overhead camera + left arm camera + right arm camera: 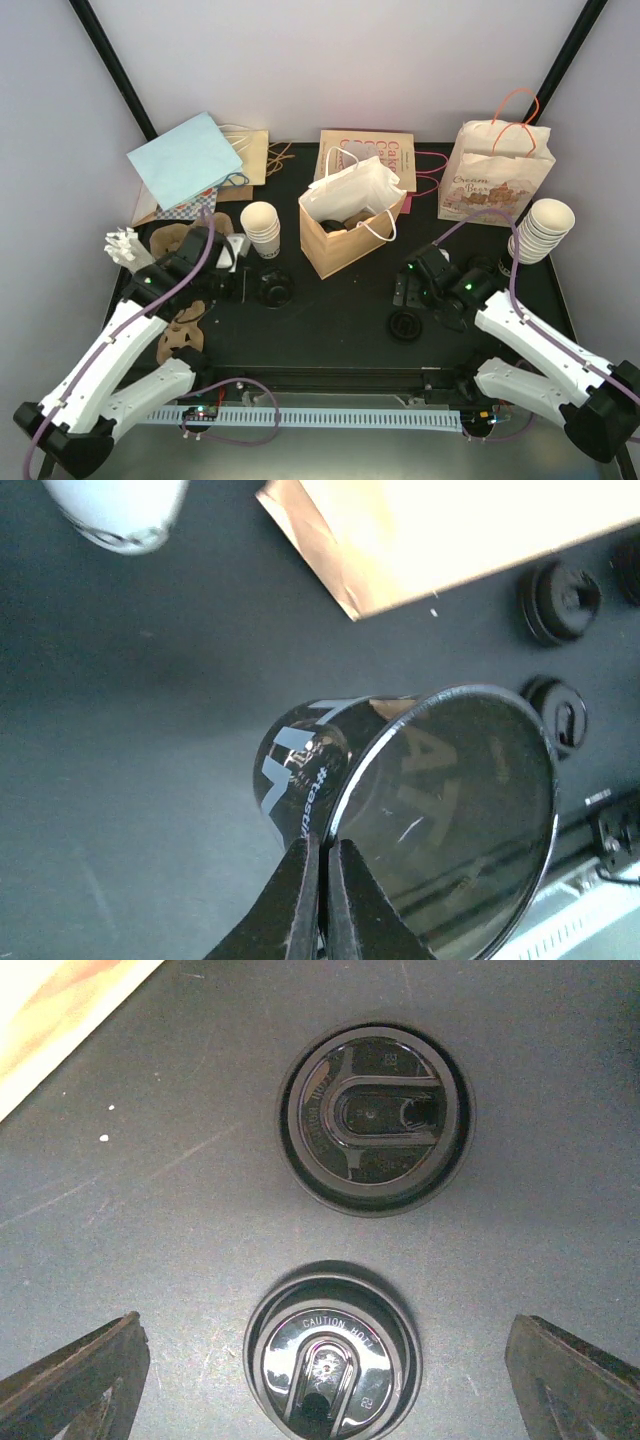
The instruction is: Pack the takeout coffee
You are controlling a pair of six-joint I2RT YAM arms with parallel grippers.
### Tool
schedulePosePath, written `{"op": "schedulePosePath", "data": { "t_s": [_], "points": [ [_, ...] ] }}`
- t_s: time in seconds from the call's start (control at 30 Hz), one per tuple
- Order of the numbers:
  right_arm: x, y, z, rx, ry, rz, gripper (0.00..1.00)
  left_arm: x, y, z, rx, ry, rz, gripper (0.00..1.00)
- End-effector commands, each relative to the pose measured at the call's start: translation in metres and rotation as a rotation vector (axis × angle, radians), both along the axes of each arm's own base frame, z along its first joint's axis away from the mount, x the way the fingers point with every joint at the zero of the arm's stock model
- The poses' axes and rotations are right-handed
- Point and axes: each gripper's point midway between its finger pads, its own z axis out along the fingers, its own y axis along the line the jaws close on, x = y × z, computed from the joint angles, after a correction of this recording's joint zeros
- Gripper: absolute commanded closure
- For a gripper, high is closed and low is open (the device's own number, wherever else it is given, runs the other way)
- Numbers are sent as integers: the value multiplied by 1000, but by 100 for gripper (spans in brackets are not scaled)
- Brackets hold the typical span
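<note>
In the left wrist view my left gripper (322, 842) is shut on the rim of the takeout coffee cup (300, 765), which is glossy black with white lettering, its open mouth towards the camera. From above, the cup (275, 290) sits left of centre with the left gripper (245, 285) beside it. My right gripper (325, 1380) stands wide open above two black plastic lids on the mat. One lid (333, 1355) lies between its fingers and the other lid (376, 1120) lies beyond. From above, the right gripper (415, 275) is right of centre, with one lid (405, 325) showing.
An open brown paper bag (325, 245) with a white bag inside stands at centre back. Cream cup stacks stand at left (262, 228) and right (545, 228). Brown pulp carriers (185, 335) lie left. A light blue bag (185, 160) and printed bags (497, 170) line the back.
</note>
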Motion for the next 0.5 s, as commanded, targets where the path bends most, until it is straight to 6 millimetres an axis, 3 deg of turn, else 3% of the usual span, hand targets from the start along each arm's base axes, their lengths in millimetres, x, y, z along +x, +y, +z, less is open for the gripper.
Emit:
{"op": "schedulePosePath", "data": {
  "t_s": [0.0,0.27,0.47],
  "points": [
    [3,-4,2,-13,-4,-29,0,-1,-41,-2,-153,10,-44,98],
    [-8,-3,-15,8,55,-43,0,2,-77,-28,-201,-14,-68,98],
    [-17,-4,-31,-15,127,-45,0,6,-93,-42,-165,-4,-77,98]
  ]
}}
